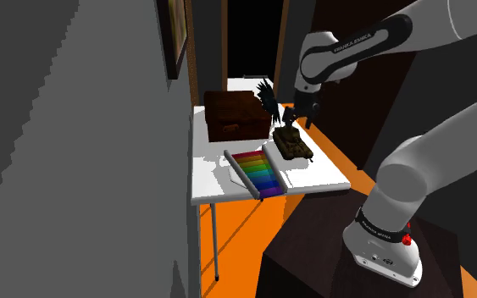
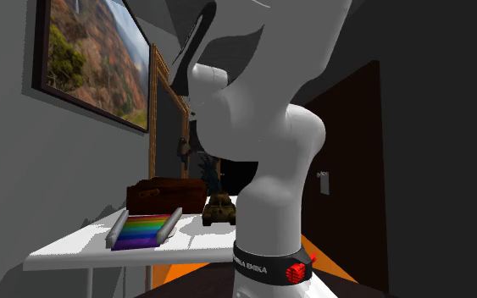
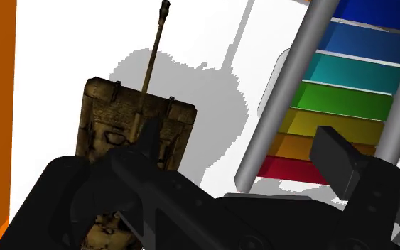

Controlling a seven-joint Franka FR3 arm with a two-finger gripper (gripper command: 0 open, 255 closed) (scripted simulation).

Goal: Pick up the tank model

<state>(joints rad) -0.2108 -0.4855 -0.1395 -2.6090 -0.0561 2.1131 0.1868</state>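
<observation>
On white table (image 1: 213, 182), tank model (image 1: 293, 144) nr rainbow rack (image 1: 257, 172), closed brown case (image 1: 236, 117).

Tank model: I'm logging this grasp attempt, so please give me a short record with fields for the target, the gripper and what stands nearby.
target: tank model, olive-brown, upright on its tracks
support: white table
gripper: gripper close above the tank, fingers apart
held: nothing clasped
contact: cannot tell whether a finger touches the tank
neighbour 1: rainbow-barred toy with grey rails, beside the tank on the shoulder view's left
neighbour 2: brown chest, further back on the table
task state: tank not yet lifted
</observation>
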